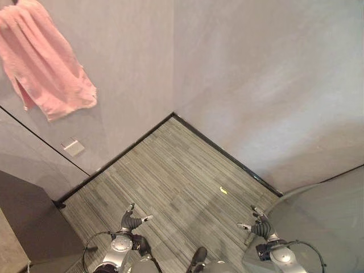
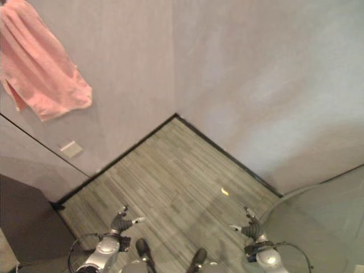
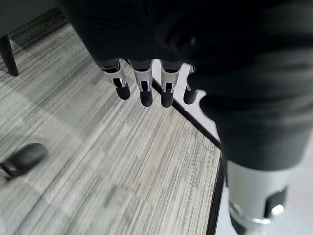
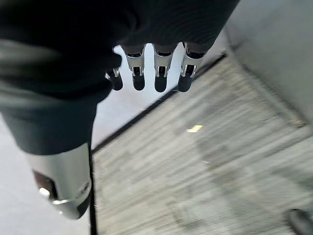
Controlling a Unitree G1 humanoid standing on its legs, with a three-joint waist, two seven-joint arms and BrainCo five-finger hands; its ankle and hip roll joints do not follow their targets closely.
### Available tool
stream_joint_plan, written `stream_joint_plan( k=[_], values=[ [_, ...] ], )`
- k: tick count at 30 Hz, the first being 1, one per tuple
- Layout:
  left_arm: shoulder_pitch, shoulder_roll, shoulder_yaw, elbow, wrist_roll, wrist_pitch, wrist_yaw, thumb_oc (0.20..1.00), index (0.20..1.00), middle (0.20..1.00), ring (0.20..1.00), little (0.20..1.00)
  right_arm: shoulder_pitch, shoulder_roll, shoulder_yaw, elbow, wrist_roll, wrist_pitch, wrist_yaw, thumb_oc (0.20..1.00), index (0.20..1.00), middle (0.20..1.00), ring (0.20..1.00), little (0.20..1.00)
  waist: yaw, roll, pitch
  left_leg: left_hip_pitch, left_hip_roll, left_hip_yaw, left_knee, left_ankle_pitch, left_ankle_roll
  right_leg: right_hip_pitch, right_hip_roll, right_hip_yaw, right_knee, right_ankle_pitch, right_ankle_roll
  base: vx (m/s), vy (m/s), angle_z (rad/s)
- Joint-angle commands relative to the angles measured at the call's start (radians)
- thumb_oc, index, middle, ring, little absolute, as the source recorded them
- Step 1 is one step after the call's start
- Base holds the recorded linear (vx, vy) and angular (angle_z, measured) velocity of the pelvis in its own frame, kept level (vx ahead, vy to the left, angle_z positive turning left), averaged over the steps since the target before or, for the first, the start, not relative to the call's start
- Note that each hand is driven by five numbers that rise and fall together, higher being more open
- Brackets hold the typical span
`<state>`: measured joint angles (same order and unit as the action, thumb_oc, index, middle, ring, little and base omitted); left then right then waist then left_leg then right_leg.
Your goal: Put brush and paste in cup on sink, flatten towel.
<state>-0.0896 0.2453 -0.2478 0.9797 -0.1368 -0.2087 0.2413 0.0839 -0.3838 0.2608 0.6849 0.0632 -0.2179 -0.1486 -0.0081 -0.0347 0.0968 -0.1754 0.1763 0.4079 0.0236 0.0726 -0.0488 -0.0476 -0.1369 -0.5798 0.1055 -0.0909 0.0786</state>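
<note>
Both robot hands are seen low at the near edge of the head views, the left robot hand (image 1: 132, 219) and the right robot hand (image 1: 259, 226), each held over the striped grey floor (image 1: 176, 176). In the wrist views the fingers (image 3: 142, 88) of the left and the fingers (image 4: 159, 78) of the right hang straight and relaxed, with nothing held in either.

A pink towel (image 1: 42, 60) is seen hanging bunched on the wall (image 1: 256, 68), high and well off to the left, its long axis slanting downward. It is judged nearer the left arm, so a reach up and leftward would be called for. A small yellow scrap (image 1: 223, 190) lies on the floor.
</note>
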Motion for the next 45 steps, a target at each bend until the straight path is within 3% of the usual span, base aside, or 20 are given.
stream_joint_plan(
  k=[1, 2, 3, 4, 5, 8, 9, 13, 16, 18, 23, 28, 31, 32, 34, 36, 38, 39, 41, 45],
  values=[
    [-0.024, 0.047, 0.010, -0.021, 0.049, -0.028, 0.004, 1.000, 1.000, 1.000, 1.000, 1.000, -0.037, 0.022, -0.002, -0.021, -0.008, -0.013, -0.005, 1.000, 1.000, 1.000, 1.000, 1.000, 0.025, -0.049, 0.001, -0.045, -0.064, -0.007, 0.040, 0.025, 0.001, 0.109, -0.151, 0.185, 0.079, 0.131, 0.091, 0.17, 0.209, 0.32],
    [-0.024, 0.047, 0.010, -0.021, 0.049, -0.028, 0.004, 1.000, 1.000, 1.000, 1.000, 1.000, -0.037, 0.022, -0.002, -0.021, -0.008, -0.013, -0.005, 1.000, 1.000, 1.000, 1.000, 1.000, 0.026, -0.050, 0.000, -0.045, -0.064, -0.006, 0.040, 0.025, 0.001, 0.108, -0.151, 0.186, 0.080, 0.130, 0.091, 0.31, 0.415, 0.37],
    [-0.032, 0.056, 0.003, -0.021, 0.064, -0.028, 0.009, 1.000, 1.000, 1.000, 1.000, 1.000, -0.054, 0.039, 0.018, -0.010, -0.020, -0.013, -0.005, 1.000, 1.000, 1.000, 1.000, 1.000, 0.028, -0.059, 0.001, -0.021, -0.107, -0.003, 0.036, -0.008, 0.037, 0.079, -0.196, 0.214, 0.194, 0.211, 0.109, 0.15, 0.215, 0.28],
    [-0.032, 0.056, 0.003, -0.021, 0.064, -0.028, 0.009, 1.000, 1.000, 1.000, 1.000, 1.000, -0.054, 0.040, 0.018, -0.010, -0.020, -0.013, -0.005, 1.000, 1.000, 1.000, 1.000, 1.000, 0.028, -0.060, 0.001, -0.021, -0.107, -0.003, 0.036, -0.008, 0.037, 0.078, -0.196, 0.215, 0.194, 0.211, 0.109, 0.30, 0.414, 0.27],
    [-0.038, 0.067, -0.005, -0.041, 0.068, -0.028, 0.013, 1.000, 1.000, 1.000, 1.000, 1.000, -0.068, 0.044, 0.038, -0.011, -0.036, -0.012, -0.005, 1.000, 1.000, 1.000, 1.000, 1.000, 0.025, -0.055, 0.010, 0.016, -0.142, -0.017, 0.018, -0.026, 0.067, 0.040, -0.203, 0.247, 0.313, 0.278, 0.117, 0.24, 0.285, 0.22],
    [-0.037, 0.077, -0.024, -0.082, 0.074, -0.028, 0.012, 1.000, 1.000, 1.000, 1.000, 1.000, -0.070, 0.046, 0.053, -0.018, -0.034, -0.012, 0.000, 1.000, 1.000, 1.000, 1.000, 1.000, 0.000, -0.030, 0.018, 0.072, -0.167, -0.073, -0.051, -0.013, 0.093, -0.069, -0.079, 0.386, 0.388, 0.262, 0.087, 0.23, 0.213, 0.63],
    [-0.037, 0.074, -0.027, -0.084, 0.074, -0.030, 0.011, 1.000, 1.000, 1.000, 1.000, 1.000, -0.068, 0.050, 0.056, -0.013, -0.034, -0.013, 0.002, 1.000, 1.000, 1.000, 1.000, 1.000, -0.004, -0.026, 0.020, 0.101, -0.176, -0.083, -0.079, -0.010, 0.095, -0.097, -0.072, 0.393, 0.387, 0.273, 0.087, 0.21, 0.121, 0.79],
    [-0.039, 0.073, -0.031, -0.087, 0.067, -0.028, 0.012, 1.000, 1.000, 1.000, 1.000, 1.000, -0.031, 0.082, 0.019, -0.065, 0.177, -0.035, 0.061, 1.000, 1.000, 1.000, 1.000, 1.000, -0.042, -0.007, 0.036, 0.169, -0.171, -0.140, -0.111, -0.020, 0.079, -0.207, -0.012, 0.393, 0.300, 0.215, 0.066, 0.28, 0.033, 0.33],
    [-0.035, 0.068, -0.030, -0.073, 0.074, -0.025, 0.008, 1.000, 1.000, 1.000, 1.000, 1.000, -0.025, 0.078, 0.009, -0.080, 0.174, -0.031, 0.051, 1.000, 1.000, 1.000, 1.000, 1.000, -0.055, -0.028, 0.031, 0.200, -0.183, -0.171, -0.111, -0.046, 0.057, -0.230, -0.005, 0.393, 0.071, 0.248, 0.078, 0.33, -0.098, 0.60],
    [-0.038, 0.063, -0.030, -0.057, 0.084, -0.022, 0.012, 1.000, 1.000, 1.000, 1.000, 1.000, -0.026, 0.086, -0.007, -0.087, 0.229, -0.035, 0.048, 1.000, 1.000, 1.000, 1.000, 1.000, -0.079, -0.032, 0.034, 0.234, -0.182, -0.209, -0.111, -0.070, 0.043, -0.260, 0.013, 0.453, -0.048, 0.292, 0.097, 0.40, -0.114, 0.62],
    [-0.049, 0.038, -0.041, -0.009, 0.091, -0.019, 0.013, 1.000, 1.000, 1.000, 1.000, 1.000, -0.025, 0.082, -0.008, -0.047, 0.223, -0.024, 0.047, 1.000, 1.000, 1.000, 1.000, 1.000, -0.101, -0.048, 0.009, 0.287, -0.189, -0.280, -0.082, -0.104, 0.034, -0.208, 0.052, 0.556, -0.041, 0.277, 0.082, 0.37, -0.107, 0.82],
    [-0.049, 0.012, -0.058, -0.009, 0.061, -0.014, 0.002, 1.000, 1.000, 1.000, 1.000, 1.000, -0.023, 0.048, -0.022, -0.030, 0.212, -0.017, 0.038, 1.000, 1.000, 1.000, 1.000, 1.000, -0.111, -0.039, 0.003, 0.216, -0.176, -0.302, 0.165, -0.074, -0.020, -0.145, 0.070, 0.502, -0.035, 0.229, 0.036, 0.29, -0.142, 0.49],
    [-0.056, 0.018, -0.074, -0.024, 0.067, -0.014, -0.004, 1.000, 1.000, 1.000, 1.000, 1.000, -0.024, 0.031, -0.022, -0.037, 0.187, -0.017, 0.031, 1.000, 1.000, 1.000, 1.000, 1.000, -0.106, -0.053, 0.022, 0.133, -0.157, -0.289, 0.330, -0.018, -0.057, -0.112, 0.061, 0.474, -0.038, 0.211, 0.012, 0.12, -0.110, 0.38],
    [-0.063, 0.025, -0.090, -0.054, 0.070, -0.014, -0.004, 1.000, 1.000, 1.000, 1.000, 1.000, -0.020, 0.022, -0.018, -0.037, 0.175, -0.014, 0.030, 1.000, 1.000, 1.000, 1.000, 1.000, -0.102, -0.066, 0.040, 0.078, -0.121, -0.228, 0.430, 0.003, -0.067, -0.087, 0.053, 0.447, -0.036, 0.192, -0.004, 0.29, -0.230, 0.25],
    [-0.072, 0.026, -0.105, -0.050, 0.073, -0.012, -0.009, 1.000, 1.000, 1.000, 1.000, 1.000, 0.000, 0.028, -0.025, -0.012, 0.164, -0.013, 0.017, 1.000, 1.000, 1.000, 1.000, 1.000, -0.123, -0.066, 0.039, 0.057, 0.016, -0.041, 0.301, 0.025, -0.066, -0.048, 0.039, 0.406, -0.053, 0.168, 0.004, 0.30, -0.069, 0.65],
    [-0.070, 0.023, -0.105, -0.041, 0.082, -0.012, -0.005, 1.000, 1.000, 1.000, 1.000, 1.000, 0.006, 0.030, -0.031, -0.002, 0.160, -0.011, 0.010, 1.000, 1.000, 1.000, 1.000, 1.000, -0.123, -0.058, 0.031, 0.061, 0.033, -0.037, 0.136, 0.023, -0.066, -0.032, 0.031, 0.405, -0.071, 0.154, 0.027, 0.28, 0.216, 0.91],
    [-0.072, 0.018, -0.102, -0.028, 0.091, -0.013, 0.003, 1.000, 1.000, 1.000, 1.000, 1.000, 0.007, 0.032, -0.023, 0.025, 0.143, -0.011, 0.007, 1.000, 1.000, 1.000, 1.000, 1.000, -0.128, -0.023, 0.011, 0.051, 0.134, -0.016, -0.065, 0.171, -0.111, -0.022, 0.018, 0.409, -0.071, 0.128, 0.047, 0.32, 0.333, 0.11],
    [-0.075, 0.016, -0.101, -0.023, 0.090, -0.014, 0.009, 1.000, 1.000, 1.000, 1.000, 1.000, 0.003, 0.031, -0.020, 0.030, 0.139, -0.010, 0.005, 1.000, 1.000, 1.000, 1.000, 1.000, -0.126, -0.015, 0.009, 0.040, 0.153, -0.036, -0.092, 0.197, -0.116, -0.009, 0.012, 0.413, -0.073, 0.122, 0.053, 0.21, 0.222, -0.14],
    [-0.074, 0.016, -0.102, -0.025, 0.084, -0.015, 0.011, 1.000, 1.000, 1.000, 1.000, 1.000, -0.005, 0.030, -0.014, 0.041, 0.135, -0.008, 0.008, 1.000, 1.000, 1.000, 1.000, 1.000, -0.121, 0.004, 0.001, 0.045, 0.158, -0.054, -0.111, 0.198, -0.126, 0.009, 0.005, 0.427, -0.074, 0.113, 0.060, 0.25, 0.259, -0.21],
    [-0.059, 0.024, -0.111, -0.039, 0.080, -0.019, 0.002, 1.000, 1.000, 1.000, 1.000, 1.000, -0.025, 0.041, -0.008, 0.066, 0.128, 0.002, 0.012, 1.000, 1.000, 1.000, 1.000, 1.000, -0.102, 0.011, -0.011, 0.060, 0.094, -0.104, -0.041, 0.129, -0.096, 0.055, -0.045, 0.477, -0.048, 0.099, 0.069, 0.24, 0.326, -0.43]
  ],
)
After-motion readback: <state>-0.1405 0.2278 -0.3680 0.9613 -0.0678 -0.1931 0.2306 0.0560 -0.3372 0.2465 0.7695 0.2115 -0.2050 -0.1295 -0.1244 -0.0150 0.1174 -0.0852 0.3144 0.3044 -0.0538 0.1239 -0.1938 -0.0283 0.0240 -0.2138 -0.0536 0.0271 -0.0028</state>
